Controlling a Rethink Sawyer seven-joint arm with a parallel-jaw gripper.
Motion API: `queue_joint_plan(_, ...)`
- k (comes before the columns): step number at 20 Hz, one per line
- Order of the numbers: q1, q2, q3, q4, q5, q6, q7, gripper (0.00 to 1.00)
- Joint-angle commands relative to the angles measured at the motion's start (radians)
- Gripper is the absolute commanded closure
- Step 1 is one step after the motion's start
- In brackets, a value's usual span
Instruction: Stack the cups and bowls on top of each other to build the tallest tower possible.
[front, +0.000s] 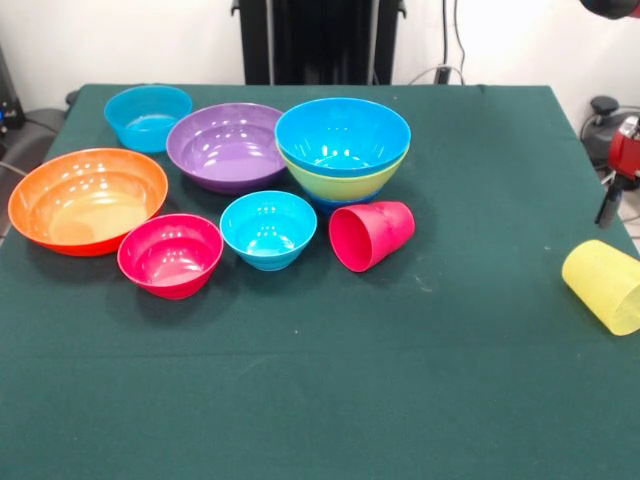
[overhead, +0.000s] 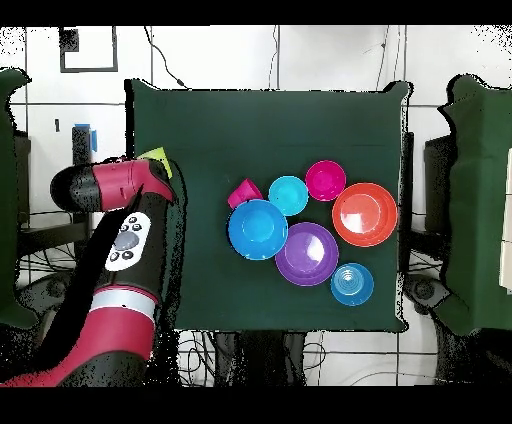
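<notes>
- The green table (front: 300, 400) filled most of the front view, with the bowls clustered in its upper left part and the yellow cup (front: 605, 285) alone at the right edge.
- The yellow cup lay on its side, translucent with faint ribs, its open mouth turned toward the lower right — well apart from everything else.
- The red-pink cup (front: 372, 234) also lay on its side near the centre, mouth facing the lower left, just beside the small cyan bowl (front: 268, 228).
- The tower (front: 343, 150) stood right of the purple bowl: a bright blue bowl (front: 342, 133) nested in a lime green bowl (front: 345, 180), with a sliver of darker blue showing beneath.
- The purple bowl (front: 226, 146) was wide and glossy, touching or nearly touching the tower's side.
- The orange bowl (front: 87, 199) was the widest and shallowest, at the left edge; the pink-red bowl (front: 170, 254) sat just below and right of it.
- A light blue bowl (front: 148, 116) with straighter walls stood at the upper left.
- In the overhead view the red and black arm (overhead: 110, 185) reached over the table's left edge, next to a sliver of the yellow cup (overhead: 155, 157).
- The gripper (front: 615, 185) showed only partly at the right edge of the front view — whether it was parted or closed I cannot tell.
</notes>
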Motion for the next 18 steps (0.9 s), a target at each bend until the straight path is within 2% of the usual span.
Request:
queue_joint_plan(1, 0.017, 0.038, 0.044, 0.019, -0.047, -0.016, 0.043, 0.0)
queue_joint_plan(11, 0.034, 0.031, 0.031, 0.026, -0.029, -0.032, 0.07, 0.0)
queue_joint_plan(18, 0.027, 0.07, 0.009, -0.008, -0.026, -0.076, 0.089, 0.0)
